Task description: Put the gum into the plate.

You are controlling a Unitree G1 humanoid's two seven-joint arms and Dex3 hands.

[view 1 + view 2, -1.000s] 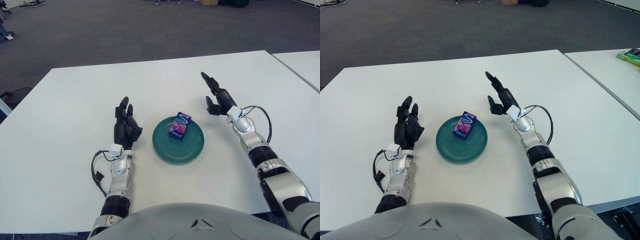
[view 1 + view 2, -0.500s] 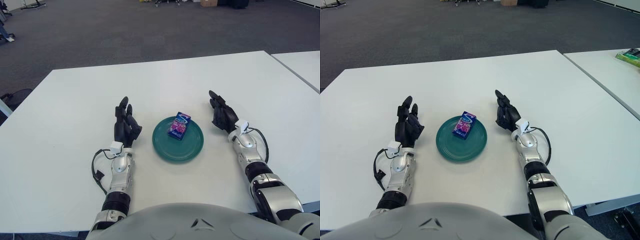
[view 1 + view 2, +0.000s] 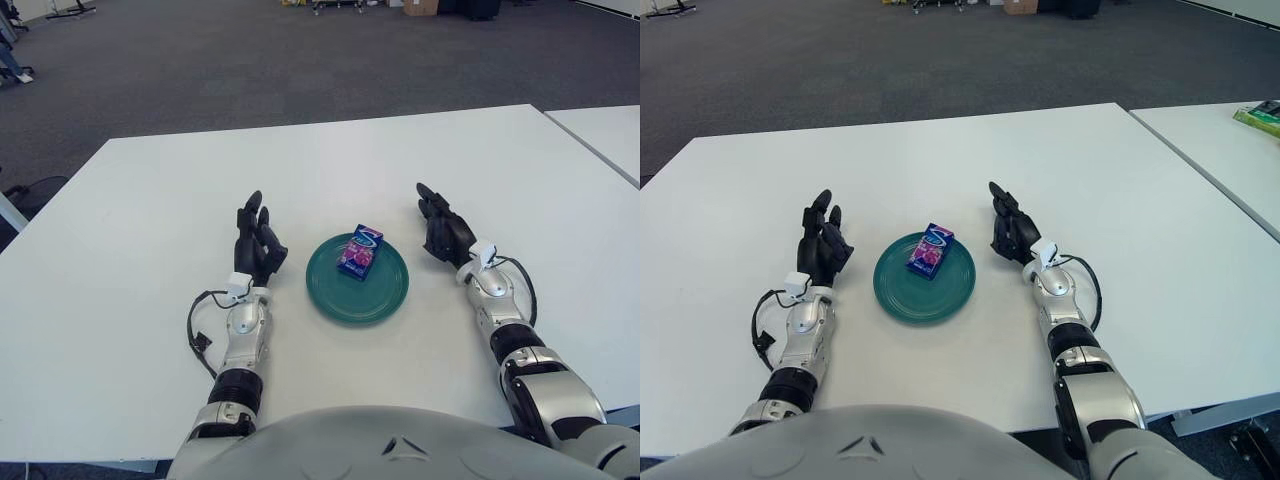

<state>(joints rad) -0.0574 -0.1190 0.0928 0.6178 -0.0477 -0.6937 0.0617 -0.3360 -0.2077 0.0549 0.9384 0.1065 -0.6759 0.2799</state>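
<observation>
The left hand (image 3: 258, 243) is resting on the white tabletop (image 3: 150, 230), just left of the plate (image 3: 357, 296). Its dark fingers (image 3: 251, 215) are pointing away from the robot, relaxed and loosely extended, and they are gripping nothing. A black cable is looping beside its wrist.

The green plate is sitting between the two hands, near the middle of the tabletop. The gum (image 3: 360, 251), a small purple-and-pink pack, is lying flat inside the plate, on the far half of it, with its long side running away from the robot and tilting slightly right. The pack is lying apart from both sets of fingers, with bare plate rim and tabletop showing on each side of it.

The right hand (image 3: 446, 236) is lying on the tabletop just right of the plate. Its fingers (image 3: 428, 200) are stretching forward and slightly leftward, loosely together and holding nothing; they are not touching the plate or the gum.
</observation>
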